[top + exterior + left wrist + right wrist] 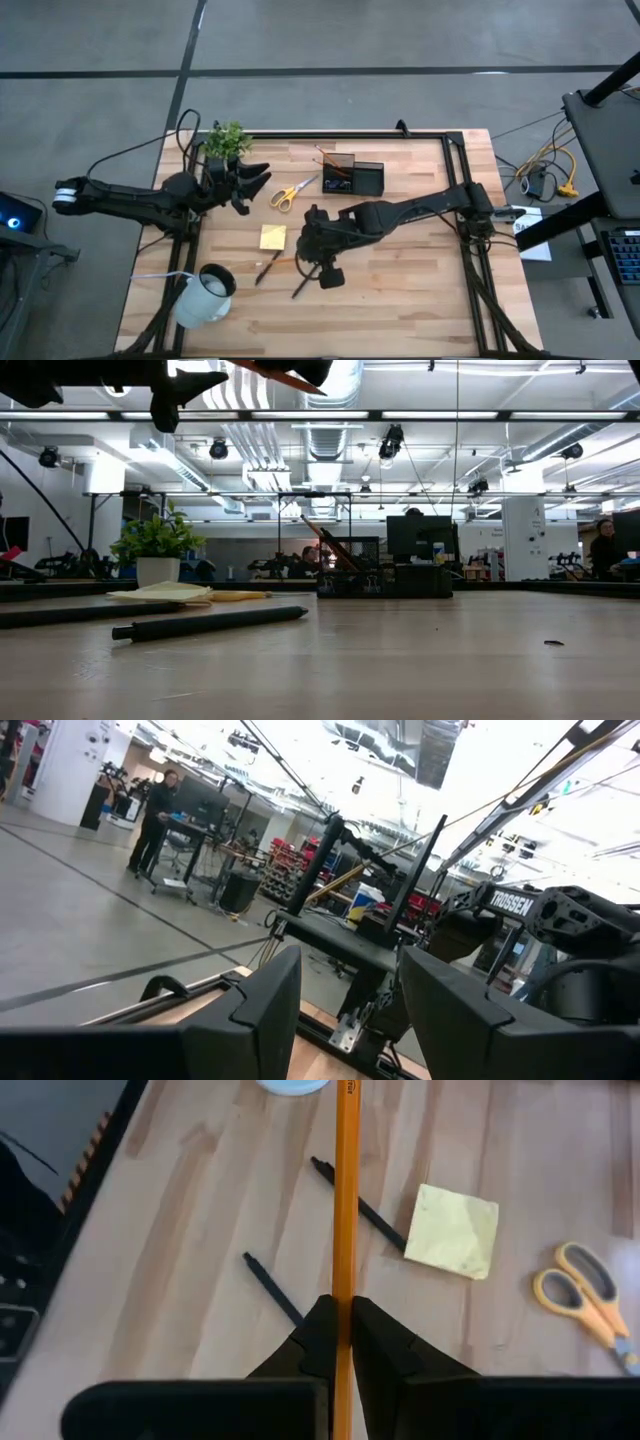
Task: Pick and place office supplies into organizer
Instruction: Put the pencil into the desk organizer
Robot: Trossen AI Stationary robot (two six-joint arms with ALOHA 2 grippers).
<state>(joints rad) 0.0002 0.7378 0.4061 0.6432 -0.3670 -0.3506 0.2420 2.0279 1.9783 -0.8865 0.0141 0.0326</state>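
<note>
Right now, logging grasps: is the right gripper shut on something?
Yes: the right gripper is shut on an orange pencil, pinched between its fingers.

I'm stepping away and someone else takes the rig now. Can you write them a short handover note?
Right gripper: shut on an orange pencil, lifted above the table.
Left gripper: open, empty, waiting near the plant.
Organizer: at the table's far edge, already holds at least one pencil.
Left on the table: scissors, sticky-note pad, two dark pens.
</note>
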